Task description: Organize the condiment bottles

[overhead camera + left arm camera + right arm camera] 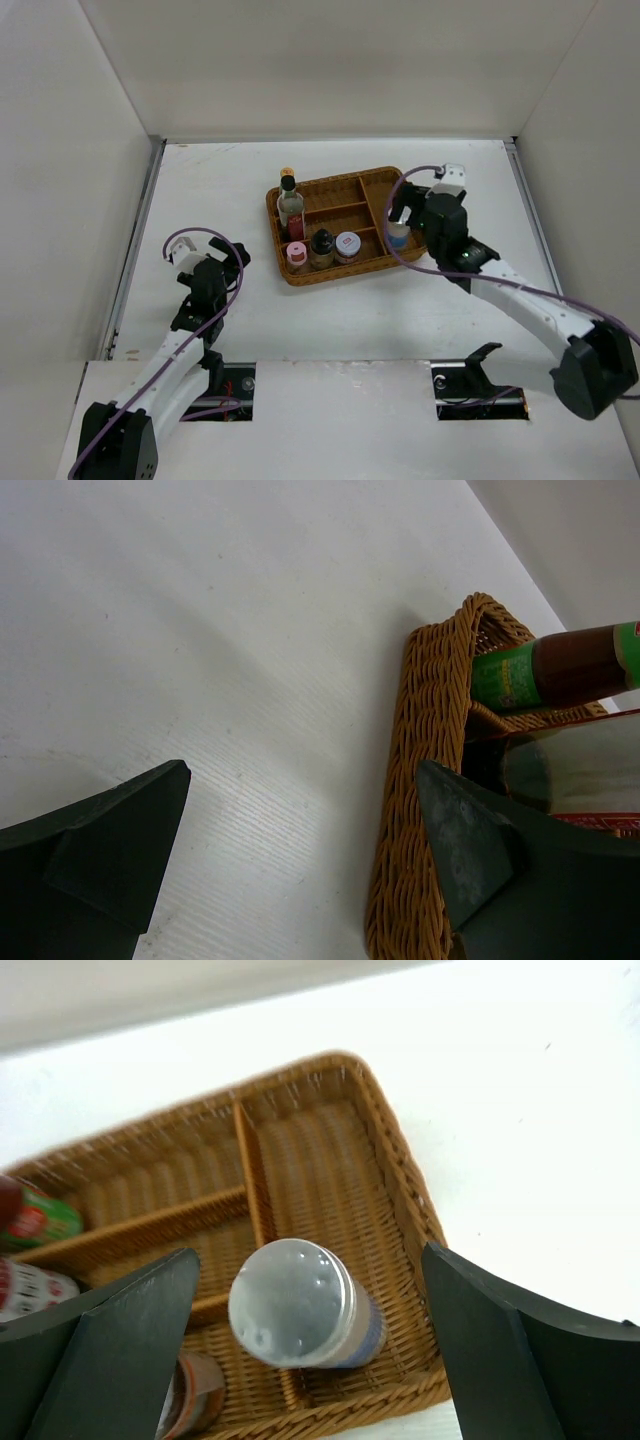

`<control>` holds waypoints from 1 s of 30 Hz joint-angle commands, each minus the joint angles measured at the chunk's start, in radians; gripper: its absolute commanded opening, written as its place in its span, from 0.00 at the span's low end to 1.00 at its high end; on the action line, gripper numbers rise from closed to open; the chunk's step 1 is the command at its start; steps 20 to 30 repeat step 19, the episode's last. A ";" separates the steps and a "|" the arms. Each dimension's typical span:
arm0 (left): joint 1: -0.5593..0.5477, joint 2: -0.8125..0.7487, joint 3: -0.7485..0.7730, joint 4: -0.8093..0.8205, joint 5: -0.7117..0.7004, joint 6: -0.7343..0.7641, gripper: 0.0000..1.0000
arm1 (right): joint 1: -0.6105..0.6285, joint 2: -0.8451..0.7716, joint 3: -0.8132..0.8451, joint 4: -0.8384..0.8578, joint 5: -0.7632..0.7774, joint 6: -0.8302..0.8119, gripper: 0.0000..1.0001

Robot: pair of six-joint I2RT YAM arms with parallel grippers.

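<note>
Wicker tray (331, 276): a brown divided basket sits mid-table with all six condiment bottles inside it.
Left end: the tall clear black-capped bottle (290, 207) stands upright, and the yellow-capped red-green bottle (560, 670) is just beside it.
Near row: the small pink-capped bottle (297, 256), small dark black-capped bottle (321, 248) and squat white-lidded jar (347, 245) stand side by side, left to right.
Right compartment: the silver-lidded blue-label jar (295, 1305) stands upright at the near end, close by the divider.
My right pincer (308, 1260): spread wide, with a finger on either side of the silver-lidded blue-label jar and neither touching it.
My left pincer (302, 770): spread wide over bare table (200, 630), gripping nothing, with the tray's corner near one finger.
Cut off: the red-green bottle runs out of my left wrist view, and from above the clear bottle hides most of its body.
Hard to tell: a brownish jar lies half under one finger in my right wrist view. I also cannot tell which dividers part the near row.
</note>
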 commanded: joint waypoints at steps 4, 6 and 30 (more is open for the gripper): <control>0.001 -0.003 -0.003 0.027 0.015 0.011 1.00 | -0.050 -0.276 -0.139 0.113 0.132 0.075 1.00; -0.004 0.002 -0.003 0.029 0.015 0.011 1.00 | -0.107 -0.349 -0.206 0.119 0.131 0.139 1.00; -0.013 -0.038 0.037 -0.043 0.081 0.017 1.00 | -0.268 -0.412 -0.325 -0.028 0.225 0.169 1.00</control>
